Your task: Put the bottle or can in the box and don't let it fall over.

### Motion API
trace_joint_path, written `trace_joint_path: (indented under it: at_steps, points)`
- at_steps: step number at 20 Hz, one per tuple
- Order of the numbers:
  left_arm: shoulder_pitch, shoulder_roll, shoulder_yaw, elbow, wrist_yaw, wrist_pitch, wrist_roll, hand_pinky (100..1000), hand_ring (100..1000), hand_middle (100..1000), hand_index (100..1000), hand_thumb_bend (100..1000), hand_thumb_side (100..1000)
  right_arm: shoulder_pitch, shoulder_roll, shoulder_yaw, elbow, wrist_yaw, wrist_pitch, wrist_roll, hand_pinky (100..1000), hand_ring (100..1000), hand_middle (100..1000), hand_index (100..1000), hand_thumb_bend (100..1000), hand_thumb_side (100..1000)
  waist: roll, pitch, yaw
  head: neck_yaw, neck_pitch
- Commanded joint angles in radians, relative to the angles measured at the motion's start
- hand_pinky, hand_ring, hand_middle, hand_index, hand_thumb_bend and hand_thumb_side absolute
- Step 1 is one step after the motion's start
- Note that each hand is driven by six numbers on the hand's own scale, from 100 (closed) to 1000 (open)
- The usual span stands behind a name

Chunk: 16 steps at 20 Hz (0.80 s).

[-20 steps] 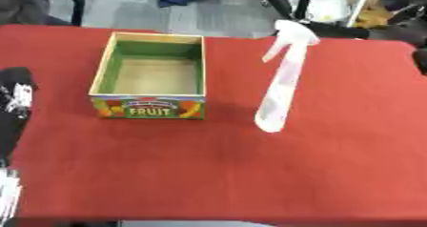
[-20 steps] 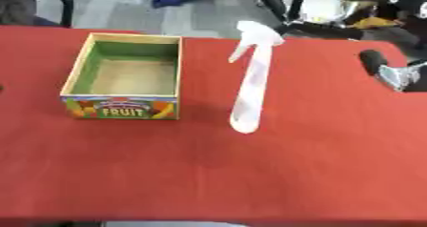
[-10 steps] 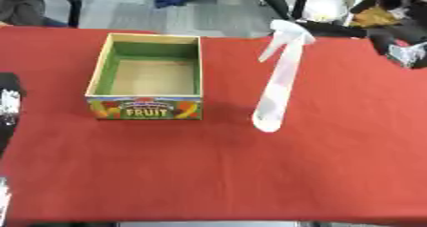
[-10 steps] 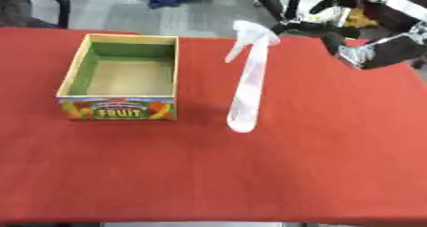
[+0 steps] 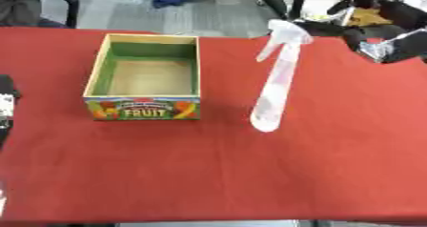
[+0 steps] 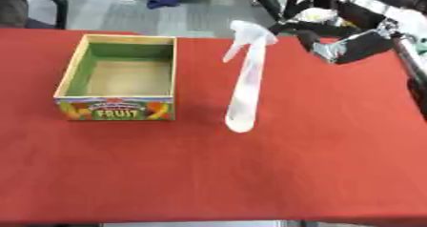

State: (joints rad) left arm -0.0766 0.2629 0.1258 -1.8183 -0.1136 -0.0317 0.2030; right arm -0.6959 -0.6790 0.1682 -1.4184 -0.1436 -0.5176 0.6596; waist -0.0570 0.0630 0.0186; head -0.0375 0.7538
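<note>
A tall translucent spray bottle (image 6: 247, 80) stands upright mid-table, just right of the empty fruit box (image 5: 148, 78). The right hand (image 6: 333, 42) hovers near its trigger head, fingers open, holding nothing. The bottle looks light, top-heavy and slippery; a grip at mid-body seems safest.
</note>
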Motion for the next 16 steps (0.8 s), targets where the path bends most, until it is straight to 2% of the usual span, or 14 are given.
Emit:
trace_joint_path:
  at_steps: [1,10,16]
  points:
    - [-0.013,0.011,-0.003,-0.013,0.004,-0.001,-0.005,707,619,525,723,295,661,-0.024,-0.009,-0.005,0.021,0.017,-0.099,0.114,820,1000,1000,976,100,213,0.004,-0.015,0.002,-0.002,-0.007]
    - [-0.022,0.009,-0.010,-0.013,0.008,-0.002,-0.012,707,619,525,723,295,662,-0.042,0.019,-0.028,0.137,0.097,-0.106,0.125,817,1000,1000,973,100,206,0.007,-0.009,0.027,-0.008,-0.012]
    - [-0.031,0.007,-0.017,-0.015,0.011,-0.003,-0.019,708,619,525,723,294,662,-0.048,0.035,-0.060,0.207,0.166,-0.116,0.096,827,1000,1000,971,100,207,0.011,-0.001,0.049,-0.016,-0.017]
